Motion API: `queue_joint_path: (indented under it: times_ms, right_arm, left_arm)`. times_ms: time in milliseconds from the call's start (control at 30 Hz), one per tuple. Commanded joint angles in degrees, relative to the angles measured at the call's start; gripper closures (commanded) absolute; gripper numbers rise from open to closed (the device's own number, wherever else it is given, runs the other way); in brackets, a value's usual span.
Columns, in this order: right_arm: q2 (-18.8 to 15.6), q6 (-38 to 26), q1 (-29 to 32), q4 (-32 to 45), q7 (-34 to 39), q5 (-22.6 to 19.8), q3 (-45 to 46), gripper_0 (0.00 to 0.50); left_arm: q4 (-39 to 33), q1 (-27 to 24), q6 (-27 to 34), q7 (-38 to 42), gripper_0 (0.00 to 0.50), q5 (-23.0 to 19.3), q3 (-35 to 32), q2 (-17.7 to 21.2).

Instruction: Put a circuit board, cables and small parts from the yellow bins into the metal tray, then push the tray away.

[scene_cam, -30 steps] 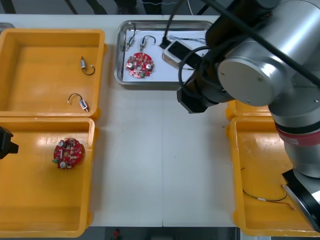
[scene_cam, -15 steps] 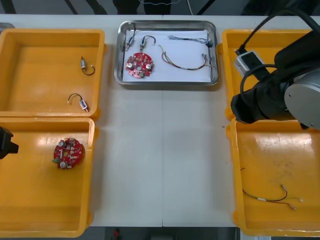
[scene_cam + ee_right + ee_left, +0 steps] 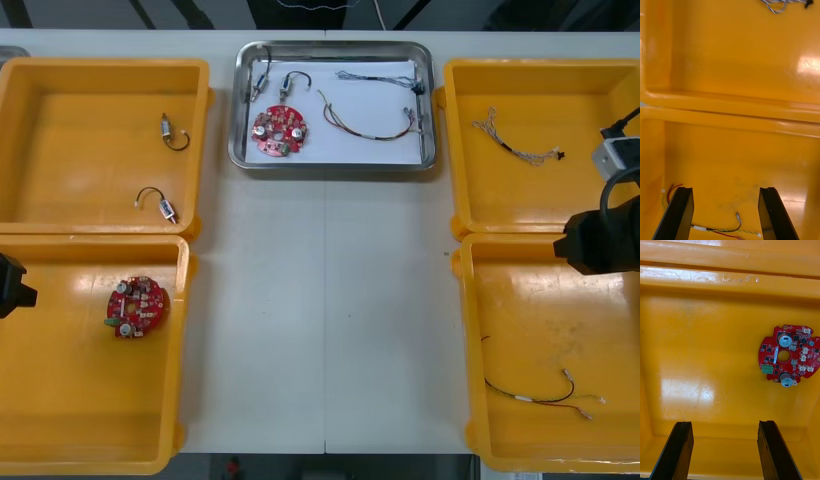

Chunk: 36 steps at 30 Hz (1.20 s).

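The right arm (image 3: 603, 240) is hovering at the right edge of the surface (image 3: 325, 300), over the rim where the two right yellow bins are meeting. The right pincer (image 3: 726, 213) is pointing down with its fingers spread wide, gripping nothing. The red and yellow cable (image 3: 733, 227) is lying on the floor of the near right bin (image 3: 470, 350), well below the two fingers. The twisted blue and white cable (image 3: 515, 148) is resting in the far right bin (image 3: 450, 150), well apart from that pincer. On the other side, the left pincer (image 3: 726, 452) is waiting, fingers spread, above the near left bin (image 3: 182, 350). A round red circuit board (image 3: 788, 354) is lying ahead of its fingers, apart from them. The metal tray (image 3: 335, 165) is sitting at the far middle, holding a second circuit board (image 3: 278, 130), tray cables (image 3: 365, 125) and small metal parts (image 3: 262, 80)
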<state>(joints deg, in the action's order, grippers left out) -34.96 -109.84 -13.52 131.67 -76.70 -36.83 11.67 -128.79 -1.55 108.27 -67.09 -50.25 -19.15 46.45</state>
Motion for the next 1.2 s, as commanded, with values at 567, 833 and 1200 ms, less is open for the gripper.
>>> queue_joint_path:
  times_ms: [567, 833, 1200]
  right_arm:
    - [-3.8, -0.2, 9.2, 0.2, 1.3, -3.4, 6.9, 0.000]
    - [-3.7, -0.2, 9.2, -0.3, 1.9, -3.4, 7.8, 0.000]
    - [-3.6, -0.2, 9.3, -0.8, 3.0, -4.5, 7.5, 0.000]
  left_arm:
    - [-1.5, 1.0, -0.5, -3.8, 0.000, -0.4, -1.8, 2.4]
    - [-1.5, 1.0, -0.5, -3.8, 0.000, -0.4, -1.8, 2.4]
    - [-1.5, 1.0, -0.5, -3.8, 0.000, -0.4, -1.8, 2.4]
